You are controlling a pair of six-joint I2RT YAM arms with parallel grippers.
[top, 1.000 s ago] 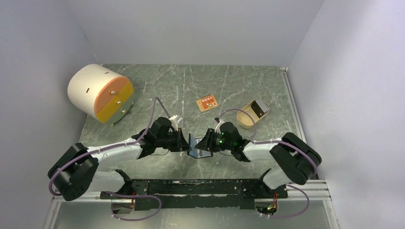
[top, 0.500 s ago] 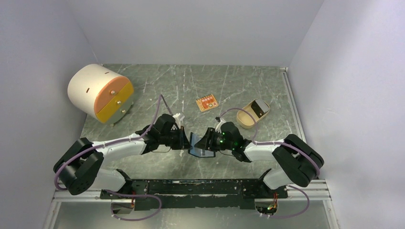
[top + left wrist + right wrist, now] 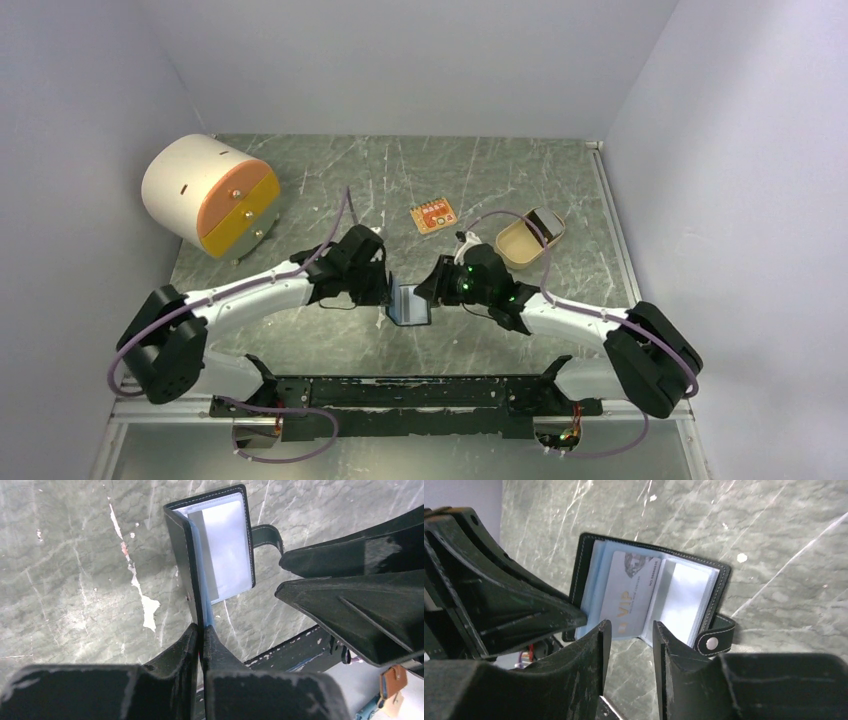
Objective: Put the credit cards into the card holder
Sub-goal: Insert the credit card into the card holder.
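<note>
The black card holder stands open on the table between my two grippers. My left gripper is shut on the edge of its left cover and a blue inner pocket; it also shows in the top view. In the right wrist view the holder shows its glossy pockets, and a pale grey card marked VIP sits in the left pocket. My right gripper is open and empty, just short of that card's lower edge. Another dark card lies in the tan tray.
A small orange card lies on the table behind the grippers. A white cylinder with orange and yellow drawers stands at the back left. The holder's snap tab sticks out on its right side.
Both grippers and the holder have shifted slightly away from the bases. The right arm has stretched further forward. The left gripper has kept its hold.
</note>
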